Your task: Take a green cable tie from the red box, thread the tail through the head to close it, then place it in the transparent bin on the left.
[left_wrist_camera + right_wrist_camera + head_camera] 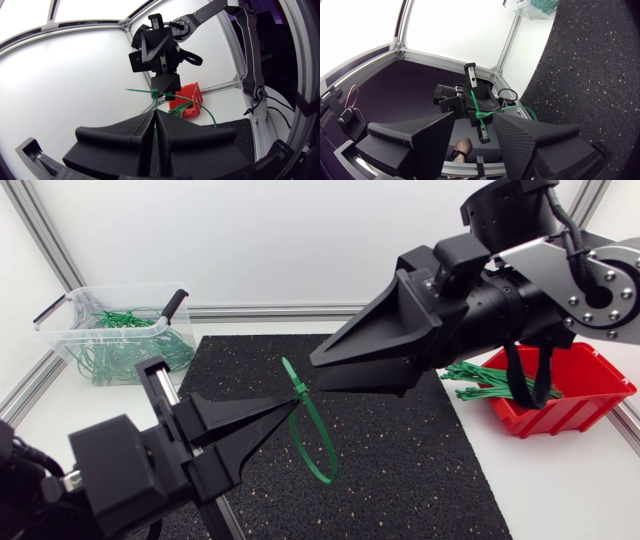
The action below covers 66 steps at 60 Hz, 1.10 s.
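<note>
Mid-frame, the left claw (288, 406) is pinching a looped green plastic cable tie (320, 430), seemingly steadying it for the spread, empty right claw (318, 363).

A black speckled mat (400, 440) fills the lower centre of the frame. It lies flat on the white desk (560, 490), and bare desk shows at either side.

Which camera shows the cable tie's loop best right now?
Head view: the whole cable tie loop hangs from the left gripper over the black mat. Left wrist view shows only its head and an arc past the shut fingers; right wrist view, the head and a short arc.
</note>
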Each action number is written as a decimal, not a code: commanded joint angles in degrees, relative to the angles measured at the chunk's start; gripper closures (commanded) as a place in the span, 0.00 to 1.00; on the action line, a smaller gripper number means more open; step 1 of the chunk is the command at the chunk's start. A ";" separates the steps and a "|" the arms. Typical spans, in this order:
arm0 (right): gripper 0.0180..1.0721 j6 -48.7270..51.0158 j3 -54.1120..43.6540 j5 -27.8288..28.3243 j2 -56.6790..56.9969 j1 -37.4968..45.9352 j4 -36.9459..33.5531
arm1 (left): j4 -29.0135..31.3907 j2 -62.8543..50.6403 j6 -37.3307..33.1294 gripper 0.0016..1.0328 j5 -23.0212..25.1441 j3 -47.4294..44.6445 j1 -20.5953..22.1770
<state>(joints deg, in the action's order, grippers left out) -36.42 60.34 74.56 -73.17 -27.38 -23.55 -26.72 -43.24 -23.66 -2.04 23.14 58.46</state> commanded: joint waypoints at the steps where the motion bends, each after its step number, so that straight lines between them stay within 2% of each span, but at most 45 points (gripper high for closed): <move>1: 0.58 2.76 1.71 0.23 -1.98 -0.84 1.31 | -1.23 -0.26 -1.83 0.96 -0.51 -1.69 0.52; 21: 0.61 4.08 3.47 -1.09 -3.83 -3.65 1.75 | -1.84 -0.09 -0.95 0.96 -0.68 -3.10 0.61; 29: 0.74 4.08 4.00 -1.97 -4.88 -4.53 1.84 | -2.02 0.27 -0.95 0.96 -0.77 -3.10 0.61; 66: 0.74 4.34 3.30 -2.85 -5.85 -0.57 1.93 | -1.14 2.73 -1.13 0.96 -0.94 -3.54 0.52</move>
<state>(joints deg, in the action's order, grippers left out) -32.93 63.33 71.79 -77.78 -27.99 -22.09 -27.66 -41.15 -24.08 -2.48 20.56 58.63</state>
